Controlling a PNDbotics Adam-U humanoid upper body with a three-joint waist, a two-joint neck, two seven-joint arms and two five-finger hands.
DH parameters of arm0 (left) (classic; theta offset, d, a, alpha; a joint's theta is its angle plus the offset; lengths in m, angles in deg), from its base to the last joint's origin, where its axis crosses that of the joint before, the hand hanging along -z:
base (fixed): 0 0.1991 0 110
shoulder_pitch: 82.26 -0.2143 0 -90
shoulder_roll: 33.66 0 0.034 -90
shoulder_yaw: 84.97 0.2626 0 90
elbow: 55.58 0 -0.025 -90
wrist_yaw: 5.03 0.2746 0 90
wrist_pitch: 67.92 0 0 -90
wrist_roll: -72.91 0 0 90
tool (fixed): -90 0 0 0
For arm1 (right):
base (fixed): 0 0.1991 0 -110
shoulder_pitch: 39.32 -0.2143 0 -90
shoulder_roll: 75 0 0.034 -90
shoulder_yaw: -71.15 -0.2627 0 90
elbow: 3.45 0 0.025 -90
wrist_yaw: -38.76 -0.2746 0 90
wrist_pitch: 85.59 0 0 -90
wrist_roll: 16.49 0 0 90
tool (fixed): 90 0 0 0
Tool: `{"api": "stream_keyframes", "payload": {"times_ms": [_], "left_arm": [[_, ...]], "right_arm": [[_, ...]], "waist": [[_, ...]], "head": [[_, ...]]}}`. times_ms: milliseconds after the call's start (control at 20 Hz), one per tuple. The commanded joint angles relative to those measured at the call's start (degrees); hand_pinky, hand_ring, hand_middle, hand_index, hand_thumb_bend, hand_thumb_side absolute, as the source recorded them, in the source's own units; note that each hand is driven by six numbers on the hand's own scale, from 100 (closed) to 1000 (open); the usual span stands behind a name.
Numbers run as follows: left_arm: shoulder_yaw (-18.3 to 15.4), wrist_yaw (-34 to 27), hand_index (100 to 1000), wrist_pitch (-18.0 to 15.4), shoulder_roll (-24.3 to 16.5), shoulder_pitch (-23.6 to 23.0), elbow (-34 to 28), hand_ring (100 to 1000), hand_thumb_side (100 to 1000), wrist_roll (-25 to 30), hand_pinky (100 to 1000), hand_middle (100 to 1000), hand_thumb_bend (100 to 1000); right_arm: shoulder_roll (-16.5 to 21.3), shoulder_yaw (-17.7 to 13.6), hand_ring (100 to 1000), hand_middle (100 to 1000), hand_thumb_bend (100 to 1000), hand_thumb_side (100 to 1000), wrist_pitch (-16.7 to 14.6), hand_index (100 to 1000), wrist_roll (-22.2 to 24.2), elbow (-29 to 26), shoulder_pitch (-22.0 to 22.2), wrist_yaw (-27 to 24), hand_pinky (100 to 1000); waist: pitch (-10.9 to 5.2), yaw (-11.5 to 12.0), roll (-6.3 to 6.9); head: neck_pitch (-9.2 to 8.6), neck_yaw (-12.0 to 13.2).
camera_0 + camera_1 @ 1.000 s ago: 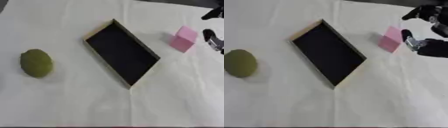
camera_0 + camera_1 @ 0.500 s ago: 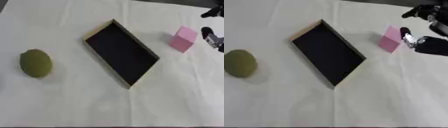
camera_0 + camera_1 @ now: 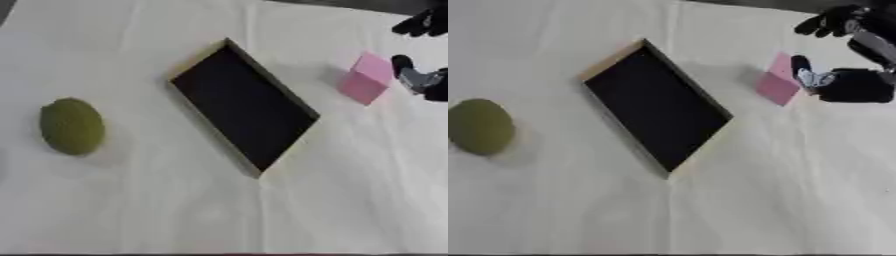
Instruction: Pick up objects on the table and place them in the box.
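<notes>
Left eye view: we see a white-covered table (image 3: 175, 210) with a shallow box (image 3: 245, 112), dark inside with a pale rim, lying skewed near the middle. A green rounded object (image 3: 72, 126) sits well to the box's left, alone. A pink block (image 3: 367, 78) stands to the box's right, apart from it. At the right edge we catch part of the right hand (image 3: 418, 80): one dark finger reaches just beside the block's right face, other fingers (image 3: 418, 24) show higher up near the corner. From here we cannot tell whether the finger touches the block. Right eye view: we get more of the same hand (image 3: 846, 82). Its fingers are spread apart, not closed on anything; the thumb (image 3: 802, 67) lies against or just beside the pink block's (image 3: 777, 80) right side, while the upper fingers (image 3: 829, 22) hang above and beyond the block, clear of it. The block rests on the table, outside the box (image 3: 656, 112). The green object (image 3: 479, 126) sits near the left edge. The left hand shows in neither view.
</notes>
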Motion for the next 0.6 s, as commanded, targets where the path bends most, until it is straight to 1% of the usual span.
{"api": "stream_keyframes", "payload": {"times_ms": [50, 200, 250, 350, 450, 550, 600], "left_arm": [[0.0, -0.4, 856, 0.0, -1.5, 0.5, -1.0, 804, 651, 0.4, 858, 775, 148], [0.0, -0.5, 856, 0.0, -1.5, 0.4, -1.0, 804, 652, 0.4, 858, 775, 147], [0.0, -0.5, 856, 0.0, -1.5, 0.4, -1.0, 804, 653, 0.5, 858, 775, 146], [0.0, -0.6, 856, 0.1, -1.5, 0.5, -1.0, 804, 655, 0.6, 859, 775, 144], [0.1, -0.7, 856, 0.1, -1.4, 0.5, -1.0, 805, 655, 0.6, 859, 775, 143], [0.1, -0.7, 856, 0.1, -1.4, 0.6, -1.0, 805, 655, 0.7, 859, 775, 143], [0.1, -0.7, 856, 0.1, -1.5, 0.6, -1.0, 805, 656, 0.7, 859, 776, 140]], "right_arm": [[1.4, -0.3, 840, 801, 100, 469, 2.6, 861, 1.1, -0.8, -1.4, -1.6, 863], [1.1, -0.2, 850, 809, 100, 446, 4.6, 864, 2.0, -0.8, -2.2, -2.0, 871], [1.0, -0.2, 850, 808, 100, 452, 5.2, 864, 2.3, -0.7, -2.4, -1.9, 872], [0.7, -0.1, 854, 813, 100, 421, 6.0, 865, 2.8, -0.3, -3.0, -1.7, 876], [0.5, 0.1, 862, 819, 135, 412, 6.5, 867, 3.5, 0.3, -3.5, -1.3, 882], [0.3, 0.3, 862, 819, 135, 412, 6.6, 867, 4.2, 0.9, -3.9, -1.0, 882], [0.3, 0.3, 881, 833, 187, 433, 6.6, 878, 4.5, 1.0, -4.0, -0.9, 892]], "waist": [[-1.01, 0.1, 0.25], [-0.92, 0.2, 0.16], [-0.89, 0.3, 0.14], [-0.82, 0.4, 0.1], [-0.74, 0.5, 0.09], [-0.69, 0.5, 0.08], [-0.66, 0.6, 0.09]], "head": [[-0.25, -0.3], [-0.24, -0.4], [-0.24, -0.4], [-0.26, -0.5], [-0.28, -0.5], [-0.29, -0.6], [-0.29, -0.6]]}}
